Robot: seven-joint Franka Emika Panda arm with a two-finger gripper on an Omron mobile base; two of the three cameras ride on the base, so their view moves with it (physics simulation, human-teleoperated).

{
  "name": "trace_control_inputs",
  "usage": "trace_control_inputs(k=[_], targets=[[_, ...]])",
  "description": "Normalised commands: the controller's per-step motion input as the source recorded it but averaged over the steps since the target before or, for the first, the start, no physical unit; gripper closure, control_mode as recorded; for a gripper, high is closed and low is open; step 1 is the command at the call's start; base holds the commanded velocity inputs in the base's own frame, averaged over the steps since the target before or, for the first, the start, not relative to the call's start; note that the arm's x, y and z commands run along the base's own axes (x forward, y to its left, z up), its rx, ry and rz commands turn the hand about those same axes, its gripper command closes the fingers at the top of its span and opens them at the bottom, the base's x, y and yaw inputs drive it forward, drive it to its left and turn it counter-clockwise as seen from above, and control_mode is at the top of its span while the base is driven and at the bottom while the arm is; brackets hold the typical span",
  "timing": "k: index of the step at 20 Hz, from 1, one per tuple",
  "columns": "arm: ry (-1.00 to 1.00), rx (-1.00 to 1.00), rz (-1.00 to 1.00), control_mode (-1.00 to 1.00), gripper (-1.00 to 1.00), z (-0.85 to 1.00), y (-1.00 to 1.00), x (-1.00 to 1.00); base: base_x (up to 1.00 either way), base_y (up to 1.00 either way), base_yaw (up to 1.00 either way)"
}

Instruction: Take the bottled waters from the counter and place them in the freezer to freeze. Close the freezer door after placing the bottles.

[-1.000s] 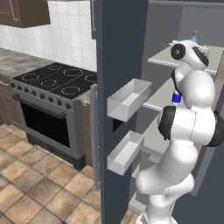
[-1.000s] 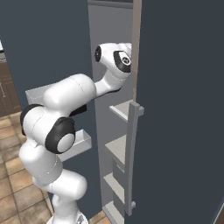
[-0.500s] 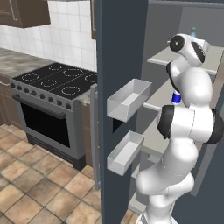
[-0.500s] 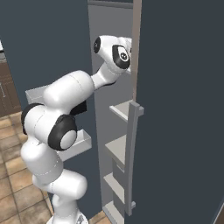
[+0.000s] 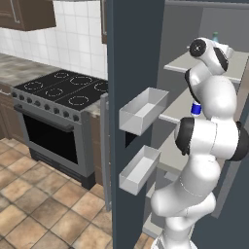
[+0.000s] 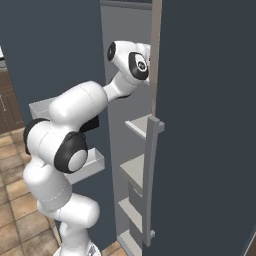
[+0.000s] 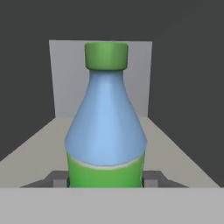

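I have the end effector [image 7: 105,181] clamped on the bottle [image 7: 105,127], upright so it can stand once released, reaching over the upper shelf [image 5: 233,65] inside the freezer [image 6: 205,125]. The freezer door [image 5: 133,73] stands wide open to clear my arm.

The bottle [image 7: 105,127] stood straight up between the two fingers [image 7: 57,179], which pressed on its green band low down; it had a pale blue body and a green cap; it stood over a pale grey shelf [image 7: 39,148] inside the freezer [image 5: 194,58]; the freezer door [image 5: 133,73] hung wide open.
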Motion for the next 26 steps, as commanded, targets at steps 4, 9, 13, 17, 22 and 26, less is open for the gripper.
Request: trace_control_inputs(k=[4,9,13,17,22,26], targets=[[0.02,0.03,0.0,-1.0,1.0,-0.22,0.0,0.0,0.0,0.0,0.0],[0.0,0.02,0.0,-1.0,1.0,-0.2,0.0,0.0,0.0,0.0,0.0],[0.0,0.02,0.0,-1.0,1.0,-0.15,0.0,0.0,0.0,0.0,0.0],[0.0,0.0,0.0,-1.0,-1.0,-0.04,0.0,0.0,0.0,0.0,0.0],[0.0,0.0,0.0,-1.0,-1.0,0.0,0.0,0.0,0.0,0.0,0.0],[0.0,0.0,0.0,-1.0,-1.0,0.0,0.0,0.0,0.0,0.0,0.0]])
